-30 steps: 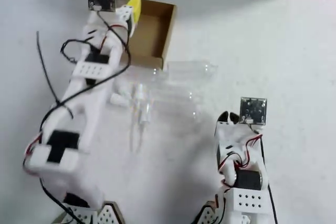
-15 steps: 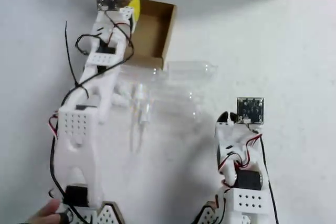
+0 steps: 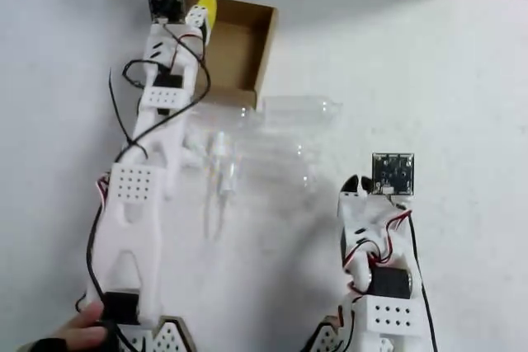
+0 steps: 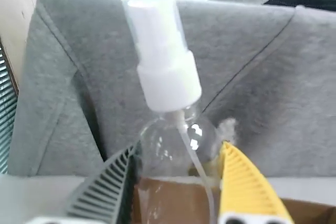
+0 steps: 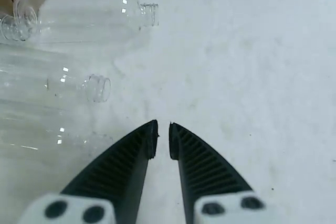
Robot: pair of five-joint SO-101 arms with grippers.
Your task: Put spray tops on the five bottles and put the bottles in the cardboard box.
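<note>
- The left arm [image 3: 136, 185] stretches along the table's [image 3: 445, 72] left side up to the cardboard box [image 3: 241, 49].
- Loose bottles [image 3: 301, 110] crowd the middle.
- Right of them, open table gives passage.

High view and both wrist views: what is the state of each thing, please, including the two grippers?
Left gripper: shut on the held bottle.
Held bottle: upright, spray top on.
Cardboard box: open.
Loose bottles: lying on the table, necks uncapped.
Loose spray top: lying on the table.
Right gripper: slightly open, empty.
</note>
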